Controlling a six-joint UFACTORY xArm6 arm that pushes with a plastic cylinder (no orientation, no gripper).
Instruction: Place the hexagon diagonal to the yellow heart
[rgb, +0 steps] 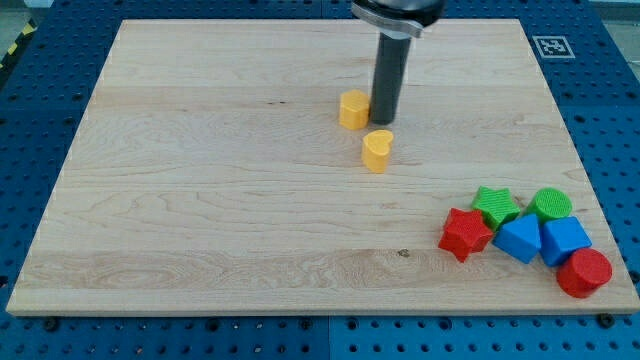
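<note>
A yellow hexagon block (353, 109) sits near the top middle of the wooden board (200, 200). A yellow heart block (377, 150) lies just below and to the right of it, a small gap apart. My tip (384, 123) is at the lower end of the dark rod, right against the hexagon's right side and just above the heart.
A cluster of blocks sits at the view's bottom right: a red star (465, 233), a green star (496, 206), a green cylinder (551, 204), a blue block (519, 240), a blue cube (564, 240) and a red cylinder (584, 272). The board's right edge is close to them.
</note>
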